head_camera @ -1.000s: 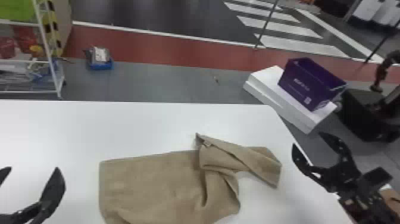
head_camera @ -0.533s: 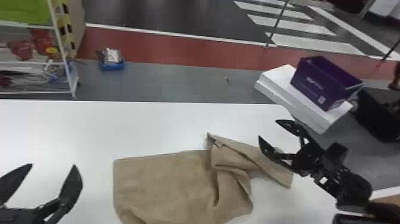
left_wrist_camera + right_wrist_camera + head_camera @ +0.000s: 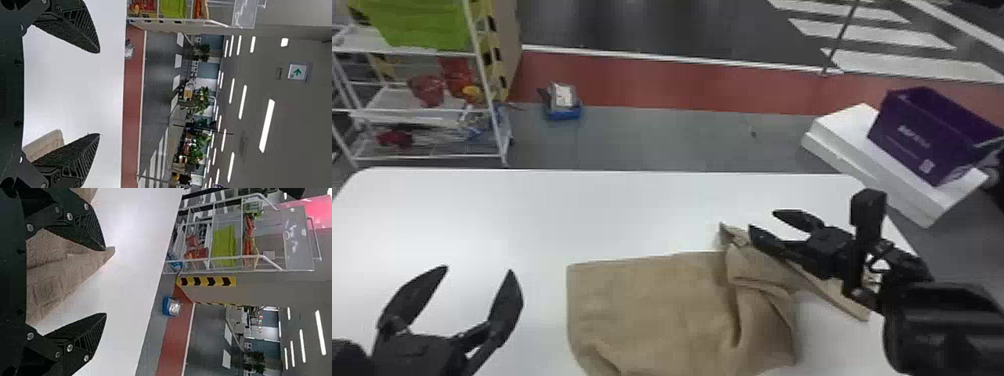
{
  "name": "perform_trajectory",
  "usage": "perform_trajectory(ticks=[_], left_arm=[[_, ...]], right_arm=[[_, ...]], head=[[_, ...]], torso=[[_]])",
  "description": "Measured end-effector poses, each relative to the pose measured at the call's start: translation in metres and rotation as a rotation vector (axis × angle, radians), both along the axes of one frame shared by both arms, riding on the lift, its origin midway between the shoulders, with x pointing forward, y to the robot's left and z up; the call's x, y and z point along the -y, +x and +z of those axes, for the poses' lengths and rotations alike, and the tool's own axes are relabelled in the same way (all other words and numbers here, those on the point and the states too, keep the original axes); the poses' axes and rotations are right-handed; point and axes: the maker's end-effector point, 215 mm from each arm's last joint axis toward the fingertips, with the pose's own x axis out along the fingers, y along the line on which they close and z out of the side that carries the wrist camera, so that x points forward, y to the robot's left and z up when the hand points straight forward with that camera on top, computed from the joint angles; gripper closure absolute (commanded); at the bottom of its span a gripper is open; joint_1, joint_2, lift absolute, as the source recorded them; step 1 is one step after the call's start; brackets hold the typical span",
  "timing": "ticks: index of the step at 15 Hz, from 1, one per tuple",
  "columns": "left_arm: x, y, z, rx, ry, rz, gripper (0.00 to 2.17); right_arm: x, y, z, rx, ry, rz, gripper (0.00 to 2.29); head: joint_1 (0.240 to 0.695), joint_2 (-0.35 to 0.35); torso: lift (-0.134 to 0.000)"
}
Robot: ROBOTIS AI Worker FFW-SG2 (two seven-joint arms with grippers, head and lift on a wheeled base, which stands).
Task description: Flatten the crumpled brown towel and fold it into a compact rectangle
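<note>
In the head view, a purple box bears white lettering, a line of smaller print and a square code. A white sign with a green arrow shows in the left wrist view; black chevrons mark a yellow strip in the right wrist view.

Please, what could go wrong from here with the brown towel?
The right tool is open by the towel's raised far corner; closing there might pinch several layers, or miss the corner.

The towel's right part is bunched and twisted, so folding now could trap creases.

The left tool holds nothing, so a pull from the right may drag the whole towel.
</note>
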Motion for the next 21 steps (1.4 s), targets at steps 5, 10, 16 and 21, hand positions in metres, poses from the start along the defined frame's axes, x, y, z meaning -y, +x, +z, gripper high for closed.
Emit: perform_trajectory(ticks=[5, 10, 16, 21], left_arm=[[0.002, -0.001, 0.0, -0.002, 0.004, -0.001, 0.14], [0.001, -0.001, -0.002, -0.006, 0.005, 0.003, 0.14], [0.002, -0.001, -0.003, -0.008, 0.004, 0.002, 0.14], [0.002, -0.002, -0.001, -0.005, 0.003, 0.002, 0.14]], right_arm=[[-0.035, 0.009, -0.015, -0.195, 0.02, 0.008, 0.35], [-0.031, 0.021, -0.019, -0.318, 0.0, -0.013, 0.48], [-0.03, 0.027, -0.022, -0.41, -0.06, 0.023, 0.53], [-0.03, 0.026, -0.024, -0.487, -0.104, 0.042, 0.62]], head=[[0.695, -0.106], [0.695, -0.105], [0.695, -0.107], [0.695, -0.109]], torso=[[-0.124], [-0.124], [-0.124], [-0.124]])
